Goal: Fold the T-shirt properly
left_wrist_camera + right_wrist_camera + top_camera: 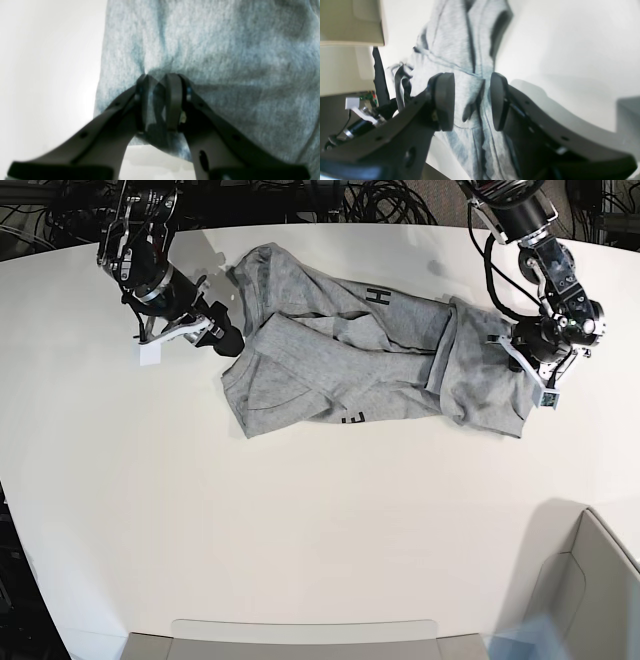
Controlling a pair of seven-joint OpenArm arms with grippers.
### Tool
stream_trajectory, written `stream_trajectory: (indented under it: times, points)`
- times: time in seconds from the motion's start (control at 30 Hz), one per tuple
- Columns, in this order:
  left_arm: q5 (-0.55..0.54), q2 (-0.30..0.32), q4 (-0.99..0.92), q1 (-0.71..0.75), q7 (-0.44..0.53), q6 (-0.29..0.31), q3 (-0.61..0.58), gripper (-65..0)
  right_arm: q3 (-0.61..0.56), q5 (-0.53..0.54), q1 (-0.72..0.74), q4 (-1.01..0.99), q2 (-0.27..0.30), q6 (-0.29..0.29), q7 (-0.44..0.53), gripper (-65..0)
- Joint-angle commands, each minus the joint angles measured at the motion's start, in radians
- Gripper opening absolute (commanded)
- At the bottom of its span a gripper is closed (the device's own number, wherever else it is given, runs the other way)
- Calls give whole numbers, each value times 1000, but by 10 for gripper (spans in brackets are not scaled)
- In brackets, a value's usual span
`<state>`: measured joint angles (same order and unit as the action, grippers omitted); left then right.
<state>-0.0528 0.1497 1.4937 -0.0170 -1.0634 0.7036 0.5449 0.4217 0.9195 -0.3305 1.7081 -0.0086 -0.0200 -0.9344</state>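
With the T-shirt lying rumpled on the counter, the left fingers hover above its edge while the right fingers straddle a bunched fold, spread; likely the spreading step, needing outward pulls next.

the right gripper fills the lower frame, its two dark pads standing apart with grey cloth between them; the t-shirt runs up the middle in creased, bunched folds, a seam crossing just above the pads; the white table lies bare to the right; a dark cable hangs at left.
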Motion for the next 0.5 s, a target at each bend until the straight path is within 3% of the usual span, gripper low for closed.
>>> stream_trajectory:
  times: [0.0, 0.13, 0.47]
  points:
    - [35, 1, -8, 4, -36, -5, -4, -531, 1, 25, 4, 14, 8, -4, 10, -410]
    - [35, 1, -8, 4, -36, -5, -4, -531, -5, 25, 6, -1, 9, -18, 8, -410]
    - [35, 1, -8, 4, -38, -5, -4, -531, -157, 22, 21, -87, 23, -117, 13, -410]
